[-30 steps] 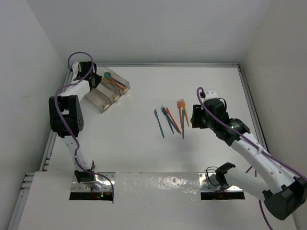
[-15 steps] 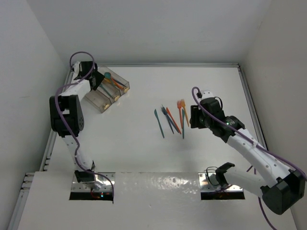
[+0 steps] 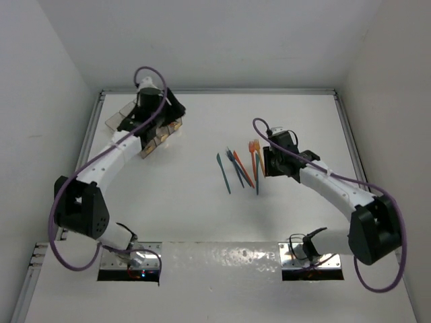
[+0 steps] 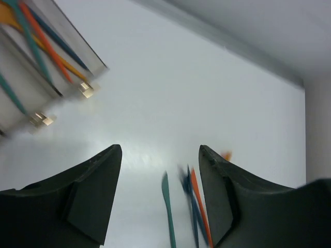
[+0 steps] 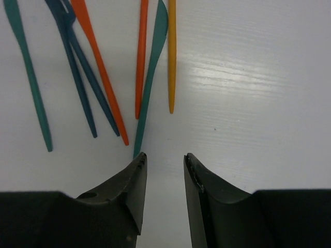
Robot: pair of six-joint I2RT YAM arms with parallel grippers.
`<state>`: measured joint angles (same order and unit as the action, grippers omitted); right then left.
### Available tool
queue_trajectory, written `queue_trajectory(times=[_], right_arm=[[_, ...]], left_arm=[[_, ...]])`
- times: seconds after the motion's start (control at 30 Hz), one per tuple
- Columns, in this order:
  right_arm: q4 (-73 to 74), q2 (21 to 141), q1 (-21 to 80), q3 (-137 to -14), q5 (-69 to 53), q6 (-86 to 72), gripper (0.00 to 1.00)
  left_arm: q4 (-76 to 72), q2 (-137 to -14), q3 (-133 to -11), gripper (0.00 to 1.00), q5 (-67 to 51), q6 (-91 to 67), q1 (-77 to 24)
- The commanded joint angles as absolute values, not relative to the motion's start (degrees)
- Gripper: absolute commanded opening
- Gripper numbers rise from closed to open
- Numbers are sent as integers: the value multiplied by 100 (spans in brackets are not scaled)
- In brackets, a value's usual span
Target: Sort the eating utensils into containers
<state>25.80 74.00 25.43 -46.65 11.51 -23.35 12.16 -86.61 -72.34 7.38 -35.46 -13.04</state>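
Several loose eating utensils (image 3: 240, 168) lie side by side mid-table: a teal knife (image 5: 28, 77), blue forks (image 5: 77, 67), orange pieces (image 5: 101, 72), a teal piece (image 5: 152, 77) and a yellow-orange one (image 5: 171, 57). My right gripper (image 3: 264, 165) (image 5: 165, 155) hovers just short of their handle ends, open by a narrow gap with nothing between its fingers. The clear three-compartment container (image 3: 147, 149) (image 4: 83, 44) stands at the back left and holds orange, teal and blue utensils (image 4: 46, 41). My left gripper (image 3: 172, 116) (image 4: 160, 150) hangs over the tray's right side, open and empty.
White walls close the table at the back and both sides, with a raised rail (image 3: 101, 111) on the left near the tray. Bare white tabletop (image 3: 195, 202) stretches between the tray and the loose pile. Purple cables loop above both arms.
My left gripper opened and its arm swung from the tray's far-left side across to its right. My right gripper slid left toward the loose pile while its jaws narrowed.
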Motion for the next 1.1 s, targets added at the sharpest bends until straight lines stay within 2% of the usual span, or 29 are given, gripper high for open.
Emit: queue_trajectory(times=[0.0, 0.3, 0.7, 1.07], right_arm=[[2057, 7742, 2338, -4939, 827, -2241, 34], [1740, 9060, 2232, -5659, 343, -2171, 33], [1722, 10598, 2232, -6626, 369, -2250, 29], [1837, 11276, 2241, -6908, 606, -2356, 23]], left_arm=[[1590, -8263, -6733, 60, 414, -3111, -1827], [1653, -8051, -5889, 61, 264, -3348, -2856], [1801, -7655, -5396, 61, 176, -3480, -2927], [1784, -7453, -5230, 61, 44, -3577, -2927]])
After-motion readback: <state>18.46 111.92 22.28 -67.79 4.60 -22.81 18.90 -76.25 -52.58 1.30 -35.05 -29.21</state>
